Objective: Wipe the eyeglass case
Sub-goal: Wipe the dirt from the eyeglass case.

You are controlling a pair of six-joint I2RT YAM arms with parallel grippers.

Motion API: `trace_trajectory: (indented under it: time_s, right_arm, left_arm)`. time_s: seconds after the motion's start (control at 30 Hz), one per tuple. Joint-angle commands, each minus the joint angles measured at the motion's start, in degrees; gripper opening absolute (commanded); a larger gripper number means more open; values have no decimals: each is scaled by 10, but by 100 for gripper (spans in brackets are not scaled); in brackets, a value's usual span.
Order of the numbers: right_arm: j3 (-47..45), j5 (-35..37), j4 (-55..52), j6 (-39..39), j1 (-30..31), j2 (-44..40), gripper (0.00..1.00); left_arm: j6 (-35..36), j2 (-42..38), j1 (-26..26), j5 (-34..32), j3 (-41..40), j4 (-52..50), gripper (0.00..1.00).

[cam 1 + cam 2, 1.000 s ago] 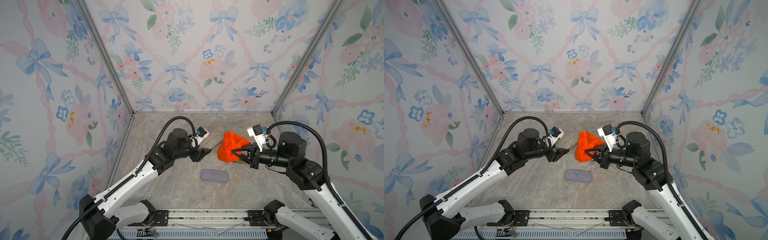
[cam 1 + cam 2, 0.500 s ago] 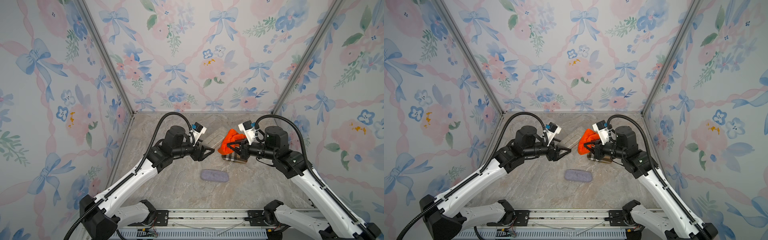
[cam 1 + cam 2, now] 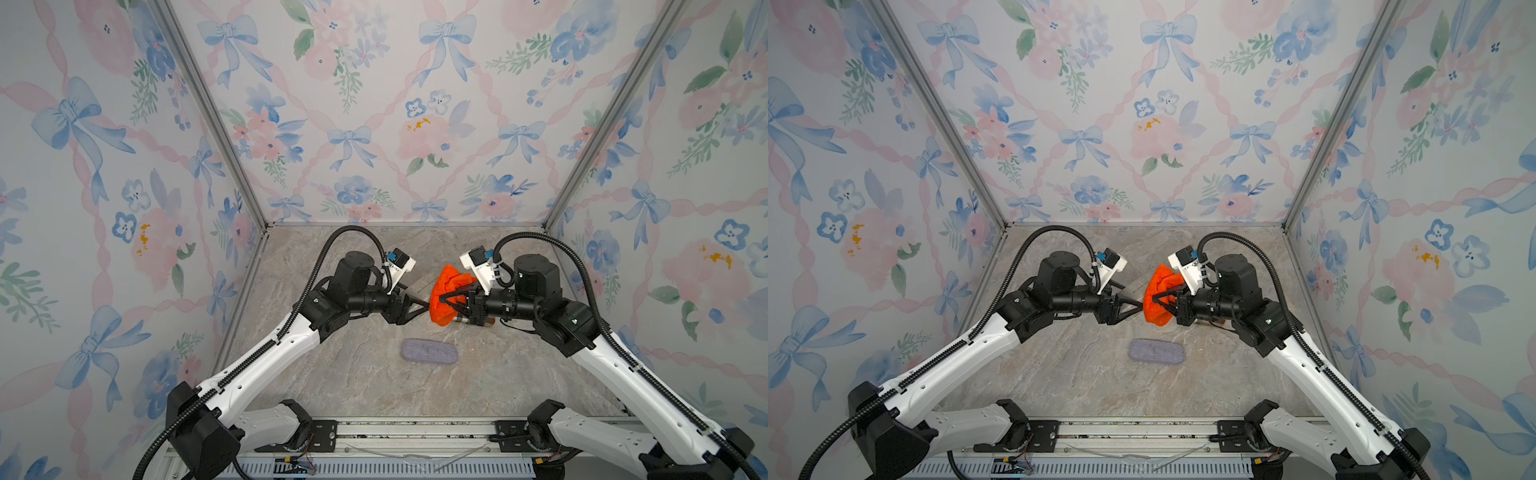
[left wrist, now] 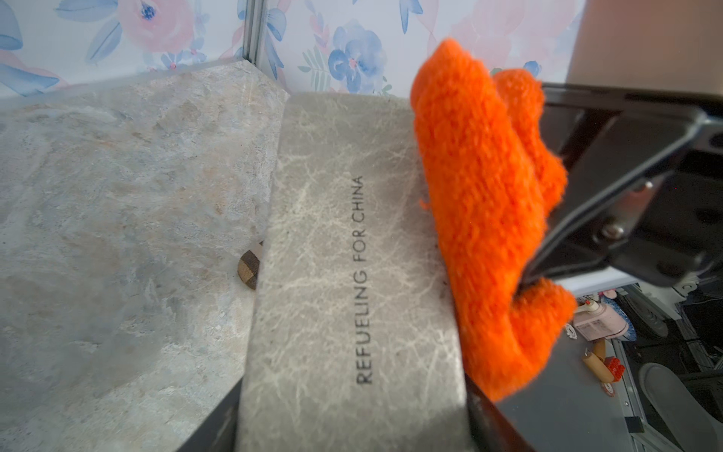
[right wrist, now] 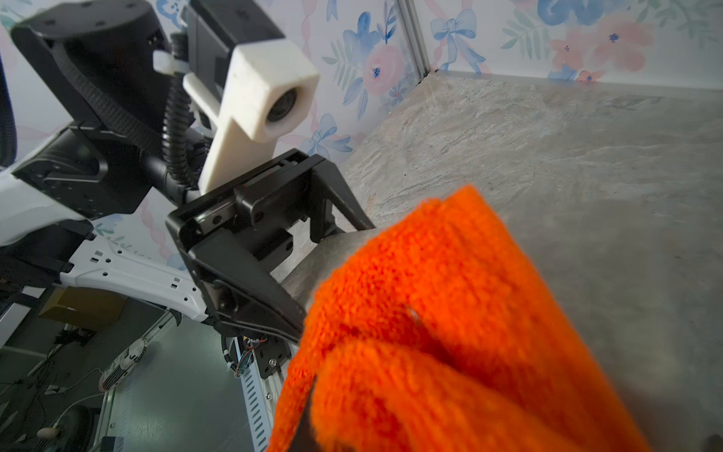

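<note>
**Asker:** Where is the eyeglass case, and who has it?

**Describer:** The grey, scuffed eyeglass case (image 4: 352, 274), printed "REFUELING FOR CHINA", appears to be raised off the marble-patterned tabletop (image 3: 353, 382), mid-table between the two arms. The left gripper (image 3: 424, 306) is clamped on one end of it. The right gripper (image 3: 443, 299) has its fingers pressed together, pinching a bunched orange cloth (image 3: 451, 282) that touches one long edge of the case.

**Asker:** Anything else nearby?

**Describer:** A lavender pouch (image 3: 429, 352) lies flat on the table, nearer the front and apart from both arms. A small plaid object (image 4: 250, 266) peeks out below the case, and most of it is hidden.

**Asker:** What might go wrong?

**Describer:** The case is gripped at one end only, so a firm push from the cloth could make it swivel or slide out of the jaws. It could then drop onto the plaid object. The cloth is a loose wad, so it may fold away and let bare fingers scrape the case. The two grippers are also very close together, and a long stroke could knock them into each other.
</note>
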Motion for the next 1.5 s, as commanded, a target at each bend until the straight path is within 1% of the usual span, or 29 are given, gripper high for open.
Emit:
trace_trajectory:
  time_s: [0.0, 0.13, 0.23, 0.3, 0.33, 0.37, 0.43, 0.5, 0.57, 0.67, 0.77, 0.83, 0.9, 1.07, 1.17, 1.3, 1.4, 1.47]
  right_arm:
    - [25, 5, 7, -14, -76, 12, 0]
    - [39, -32, 3, 0, -127, 4, 0]
    - [30, -81, 36, 38, -150, -12, 0]
    - [22, -101, 58, 63, -161, -26, 0]
    - [19, -121, 64, 72, -166, -32, 0]
    - [18, -126, 63, 74, -169, -38, 0]
    - [16, -129, 52, 69, -174, -49, 0]
    - [13, -138, 46, 64, -179, -58, 0]
    - [11, -151, 46, 62, -187, -65, 0]
    - [13, -177, 64, 77, -194, -63, 0]
    - [13, -226, 105, 113, -192, -46, 0]
    - [12, -235, 116, 123, -185, -34, 0]
    - [6, -239, 129, 130, -173, -23, 0]
    - [-45, -244, 235, 206, -115, 10, 0]
    - [-57, -227, 240, 211, -86, 28, 0]
    - [-65, -215, 241, 219, -87, 28, 0]
    - [-58, -213, 215, 218, -97, 11, 0]
    - [-52, -224, 192, 216, -102, 7, 0]
  left_arm:
    - [31, -45, -15, 129, -4, 22, 26]
    - [31, -71, -11, 131, -16, 6, 27]
    - [49, -77, -7, 108, -18, -31, 27]
    - [50, -77, 6, 111, -22, -30, 27]
    - [45, -77, 14, 113, -26, -17, 26]
    - [32, -77, 24, 115, -31, 3, 25]
    - [-5, -79, 48, 136, -44, 62, 24]
    - [-23, -84, 63, 153, -51, 104, 25]
    - [-17, -78, 66, 169, -40, 100, 26]
    - [17, -63, 66, 192, -21, 61, 26]
    - [45, -64, 65, 221, -23, 36, 26]
    - [58, -68, 65, 241, -30, 28, 26]
    - [70, -74, 65, 246, -38, 26, 26]
    - [85, -72, 67, 211, -38, 26, 26]
    - [83, -58, 68, 201, -32, 26, 25]
    - [78, -50, 80, 172, -34, 27, 26]
    - [74, -57, 105, 143, -43, 29, 25]
    - [64, -59, 116, 134, -46, 39, 24]
